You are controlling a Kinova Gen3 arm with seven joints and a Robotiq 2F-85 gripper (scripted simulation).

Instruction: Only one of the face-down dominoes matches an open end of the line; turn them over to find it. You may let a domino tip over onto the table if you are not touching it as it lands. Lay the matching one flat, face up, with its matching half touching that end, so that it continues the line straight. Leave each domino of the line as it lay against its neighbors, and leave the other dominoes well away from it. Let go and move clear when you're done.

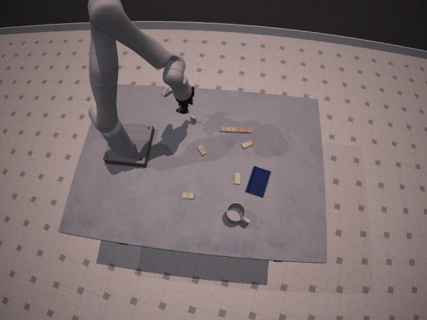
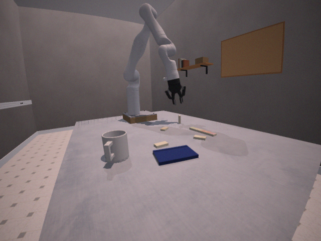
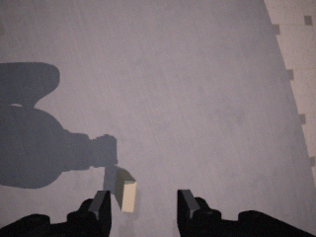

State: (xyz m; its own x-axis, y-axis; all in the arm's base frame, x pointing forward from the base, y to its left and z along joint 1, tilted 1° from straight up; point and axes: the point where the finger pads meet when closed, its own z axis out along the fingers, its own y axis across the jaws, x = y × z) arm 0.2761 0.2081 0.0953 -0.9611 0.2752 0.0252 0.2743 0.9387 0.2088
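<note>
Above the table (image 1: 155,213) (image 2: 181,187) (image 3: 197,123), gripper (image 1: 182,109) (image 2: 177,102) (image 3: 143,206) hangs partway open, nothing between its fingers. Upright domino (image 1: 193,119) (image 2: 179,119) (image 3: 128,196) stands below it, near the arm base (image 1: 150,145) (image 2: 153,118) (on its end, not touched). Domino line (image 1: 236,129) (image 2: 202,131) lies flat, right of it in the top view. Mug (image 1: 235,212) (image 2: 115,145) sits well apart, beyond blue book (image 1: 258,181) (image 2: 175,154).

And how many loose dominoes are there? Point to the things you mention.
5: upright one (image 1: 193,119) (image 2: 179,119) (image 3: 128,197) near the gripper (image 1: 181,110) (image 2: 178,103) (image 3: 144,209); one left of and below the line; one beside (image 1: 247,145) (image 2: 199,137) the line (image 1: 236,129) (image 2: 202,131); one by (image 1: 237,179) (image 2: 161,144) the blue book (image 1: 258,181) (image 2: 175,154); one left of (image 1: 187,195) the mug (image 1: 235,212) (image 2: 117,145), from above.
</note>
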